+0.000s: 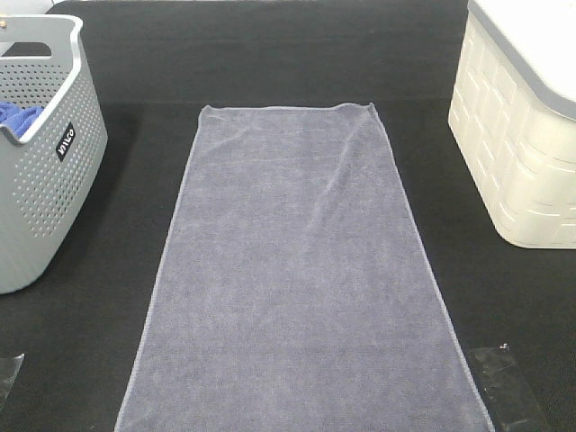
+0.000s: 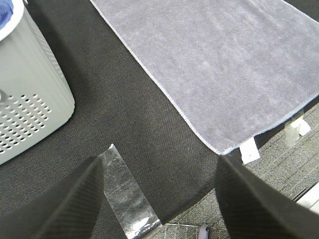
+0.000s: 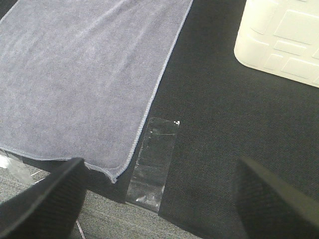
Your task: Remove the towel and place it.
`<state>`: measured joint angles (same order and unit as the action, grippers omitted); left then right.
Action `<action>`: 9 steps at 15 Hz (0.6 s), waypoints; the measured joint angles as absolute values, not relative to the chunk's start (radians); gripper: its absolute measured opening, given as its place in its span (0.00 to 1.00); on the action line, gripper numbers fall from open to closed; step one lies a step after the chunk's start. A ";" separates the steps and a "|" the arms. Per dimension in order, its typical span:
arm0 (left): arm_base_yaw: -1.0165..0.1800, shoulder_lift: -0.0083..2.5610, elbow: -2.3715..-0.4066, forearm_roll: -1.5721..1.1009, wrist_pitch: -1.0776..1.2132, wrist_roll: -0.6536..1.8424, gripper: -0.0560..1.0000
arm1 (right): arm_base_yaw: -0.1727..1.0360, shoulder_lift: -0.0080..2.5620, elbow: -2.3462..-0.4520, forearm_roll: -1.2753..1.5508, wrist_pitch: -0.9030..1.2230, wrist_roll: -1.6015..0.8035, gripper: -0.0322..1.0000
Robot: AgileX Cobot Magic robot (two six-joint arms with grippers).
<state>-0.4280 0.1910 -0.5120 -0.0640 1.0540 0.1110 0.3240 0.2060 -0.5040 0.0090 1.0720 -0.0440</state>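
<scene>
Slate-grey terry towel [image 1: 301, 279] lies spread flat down the middle of a black cloth-covered table [image 1: 270, 63], its far hem toward 12 o'clock in the high camera's view and its near end running to the table's front edge at 6 o'clock. At 9 o'clock stands a grey perforated laundry basket [image 1: 40, 171], well apart from the towel, with a bright blue cloth [image 1: 20, 115] showing inside it. At 3 o'clock sits a cream plastic bin [image 1: 517, 153] with a grey lid, also clear of the towel. Strips of clear tape [image 1: 508, 382] are stuck to the table near each front corner, just beside the towel's long edges.

Neither arm appears in the high view. The left gripper [image 2: 159, 199] hangs over the front edge of the table beside one towel corner, jaws part open with nothing between them. The right gripper [image 3: 159, 199] hangs above the other front corner, near the tape strip, jaws wide apart and likewise empty.
</scene>
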 joint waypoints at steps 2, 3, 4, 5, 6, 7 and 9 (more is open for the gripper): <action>-0.428 0.191 -0.512 -0.067 1.054 0.111 0.64 | 0.324 0.206 -0.504 0.009 1.072 -0.044 0.77; -0.428 0.191 -0.512 -0.067 1.054 0.111 0.64 | 0.324 0.206 -0.504 0.009 1.072 -0.044 0.77; -0.428 0.191 -0.512 -0.067 1.054 0.111 0.64 | 0.324 0.206 -0.504 0.009 1.072 -0.044 0.77; -0.428 0.191 -0.512 -0.068 1.054 0.111 0.64 | 0.324 0.206 -0.504 0.009 1.072 -0.044 0.77; -0.428 0.191 -0.512 -0.068 1.054 0.111 0.64 | 0.324 0.206 -0.504 0.009 1.072 -0.044 0.77; -0.428 0.191 -0.512 -0.068 1.054 0.111 0.64 | 0.324 0.206 -0.504 0.009 1.072 -0.044 0.77; -0.428 0.191 -0.512 -0.070 1.054 0.111 0.64 | 0.324 0.206 -0.504 0.009 1.072 -0.044 0.77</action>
<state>-0.4280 0.1910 -0.5120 -0.0700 1.0540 0.1110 0.3240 0.2060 -0.5040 0.0090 1.0720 -0.0440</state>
